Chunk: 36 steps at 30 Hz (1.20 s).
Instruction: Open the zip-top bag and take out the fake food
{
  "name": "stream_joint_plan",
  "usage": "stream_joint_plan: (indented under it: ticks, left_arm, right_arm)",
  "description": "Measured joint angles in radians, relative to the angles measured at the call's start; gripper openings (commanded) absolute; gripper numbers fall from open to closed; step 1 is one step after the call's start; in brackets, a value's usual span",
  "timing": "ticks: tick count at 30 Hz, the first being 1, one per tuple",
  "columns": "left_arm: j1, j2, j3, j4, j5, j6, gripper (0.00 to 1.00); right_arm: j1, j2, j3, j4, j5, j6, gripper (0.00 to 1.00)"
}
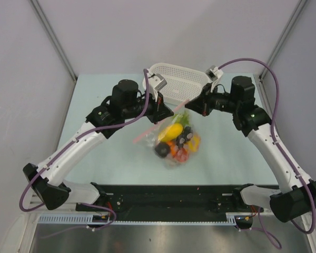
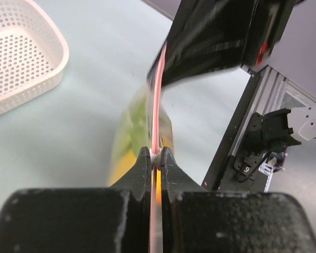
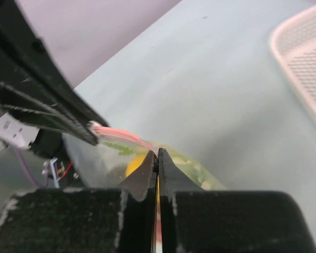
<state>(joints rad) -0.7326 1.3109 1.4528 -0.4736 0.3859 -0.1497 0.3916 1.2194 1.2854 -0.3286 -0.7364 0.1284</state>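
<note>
The zip-top bag (image 1: 174, 143) hangs from my two grippers above mid-table, clear plastic with a pink zip strip (image 1: 147, 133) running from lower left to upper right. Inside is the fake food: a yellow lemon (image 1: 171, 132), a dark round fruit (image 1: 161, 149), a red piece (image 1: 181, 155), an orange (image 1: 194, 141) and a green stalk (image 1: 183, 119). My left gripper (image 2: 156, 155) is shut on the pink strip (image 2: 157, 100), with a small white slider pinched at its tips. My right gripper (image 3: 157, 154) is shut on the bag's top edge where the strip (image 3: 121, 136) ends. The two grippers are close together.
A white perforated basket (image 1: 175, 79) stands just behind both grippers, also seen as the basket (image 2: 21, 58) at the left wrist's upper left and the basket (image 3: 305, 63) at the right wrist's upper right. The black rail (image 1: 168, 200) with the arm bases runs along the near edge.
</note>
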Motion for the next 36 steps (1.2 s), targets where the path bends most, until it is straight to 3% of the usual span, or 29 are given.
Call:
stream_joint_plan:
  ticks: [4, 8, 19, 24, 27, 28, 31, 36]
  left_arm:
    - [-0.006, -0.015, -0.040, 0.001, -0.015, -0.018, 0.00]
    - [-0.024, -0.069, -0.133, 0.009, -0.020, -0.068, 0.00]
    - [-0.061, -0.361, -0.232, -0.214, -0.041, -0.220, 0.01]
    - [-0.066, -0.447, -0.290, -0.239, -0.034, -0.280, 0.00]
    - [-0.071, -0.446, -0.342, -0.194, -0.005, -0.321, 0.00]
    - [-0.078, -0.438, -0.352, -0.179, 0.006, -0.333, 0.00]
    - [-0.098, -0.391, -0.358, -0.127, 0.026, -0.358, 0.00]
    - [-0.109, -0.326, -0.358, -0.051, 0.037, -0.379, 0.00]
  right_arm:
    - [-0.106, -0.023, -0.023, 0.040, 0.029, 0.060, 0.00]
    - [-0.134, 0.016, -0.028, 0.089, 0.005, 0.089, 0.00]
    - [-0.059, 0.163, -0.027, 0.220, 0.046, 0.161, 0.00]
    - [0.022, 0.257, 0.018, 0.221, 0.058, 0.206, 0.00]
    - [0.063, 0.311, 0.105, 0.159, 0.073, 0.215, 0.38]
    - [0.076, 0.317, 0.131, 0.126, 0.096, 0.214, 0.61]
    - [0.096, 0.307, 0.178, 0.019, 0.171, 0.230, 0.82]
    - [0.103, 0.235, 0.246, -0.243, 0.311, 0.242, 0.82]
